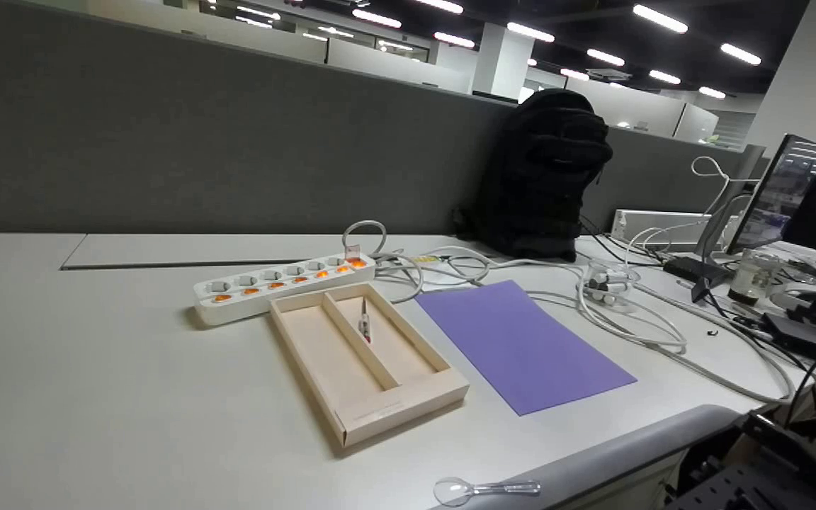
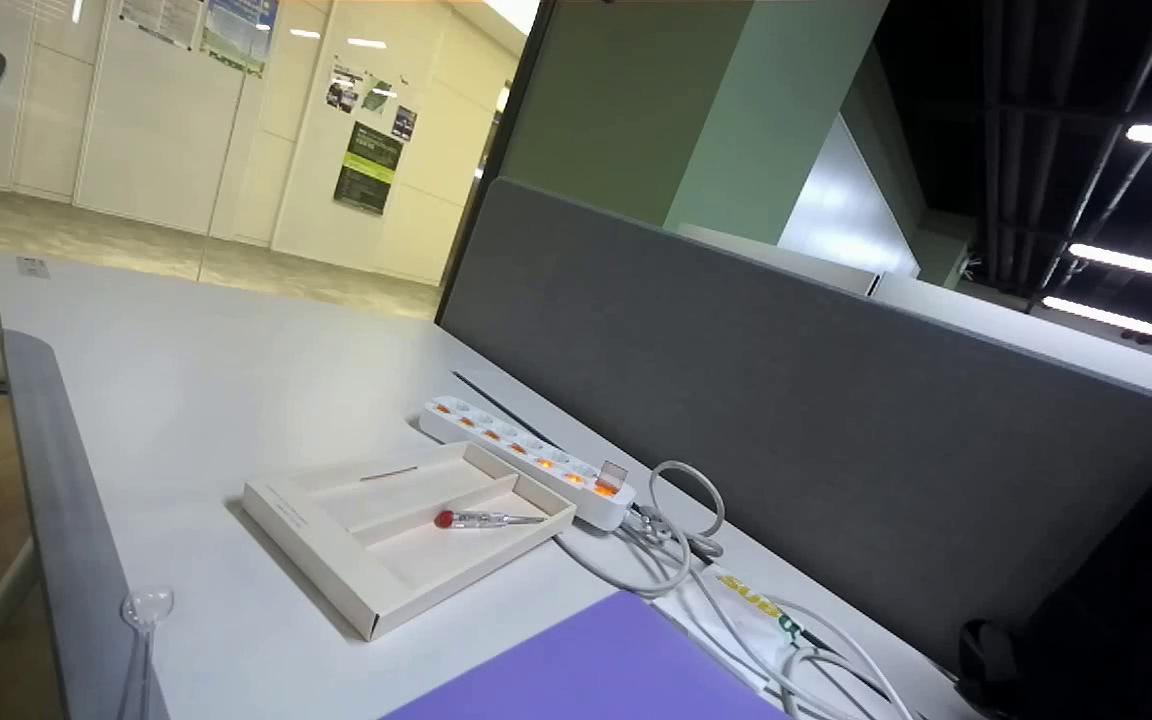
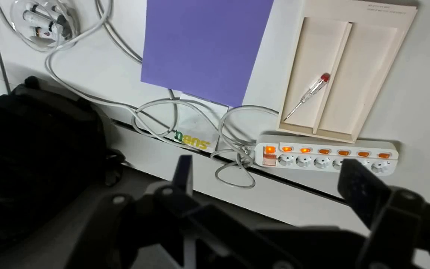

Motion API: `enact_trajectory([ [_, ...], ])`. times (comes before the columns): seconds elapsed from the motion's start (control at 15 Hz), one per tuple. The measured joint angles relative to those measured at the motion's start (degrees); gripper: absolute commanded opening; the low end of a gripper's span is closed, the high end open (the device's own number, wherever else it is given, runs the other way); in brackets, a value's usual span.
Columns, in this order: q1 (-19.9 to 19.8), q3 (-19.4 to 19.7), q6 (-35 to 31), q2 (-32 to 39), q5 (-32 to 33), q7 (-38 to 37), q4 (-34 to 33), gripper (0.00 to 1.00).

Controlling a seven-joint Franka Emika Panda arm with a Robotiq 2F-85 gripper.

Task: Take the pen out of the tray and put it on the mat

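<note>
The pen (image 1: 365, 327) is a thin clear stick with a red end and a narrow dark metal tip, like a small screwdriver. It lies in the tray compartment nearer the mat and also shows in an exterior view (image 2: 476, 519) and the wrist view (image 3: 314, 89). The pale tray (image 1: 408, 400) has a middle divider; its end shows in the wrist view (image 3: 357, 11). The purple mat (image 1: 521, 347) lies flat beside the tray, also in the wrist view (image 3: 205, 45). My gripper (image 3: 267, 172) is open and empty, high above the desk's back; the exterior views do not show it.
A white power strip (image 1: 284, 289) touches or nearly touches the tray's back end. Grey cables (image 3: 174, 101) and a white packet (image 3: 200, 127) lie behind the mat. A black backpack (image 1: 542, 177) stands against the grey partition (image 1: 238, 142). A clear spoon (image 1: 486, 489) lies near the front edge.
</note>
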State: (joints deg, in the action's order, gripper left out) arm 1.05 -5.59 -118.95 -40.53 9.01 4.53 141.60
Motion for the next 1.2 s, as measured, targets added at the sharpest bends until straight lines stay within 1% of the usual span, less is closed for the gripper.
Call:
enact_trajectory([
  [0.33, 0.01, 0.00, -0.19, 0.03, 0.01, -0.07, 0.03, 1.00],
  [0.47, -0.02, -0.11, -2.55, 0.30, 0.06, -1.00, 0.58, 1.00],
  [0.6, -0.31, -0.39, -6.93, 1.29, 0.08, -3.19, 1.89, 1.00],
  [0.8, -1.61, -0.78, -15.32, 4.79, 0.08, -7.25, 4.82, 1.00],
  [1.0, -3.43, -0.79, -23.24, 10.46, -0.14, -11.27, 7.61, 1.00],
  [1.2, -3.72, -1.13, -27.23, 16.75, -1.03, -14.14, 8.56, 1.00],
])
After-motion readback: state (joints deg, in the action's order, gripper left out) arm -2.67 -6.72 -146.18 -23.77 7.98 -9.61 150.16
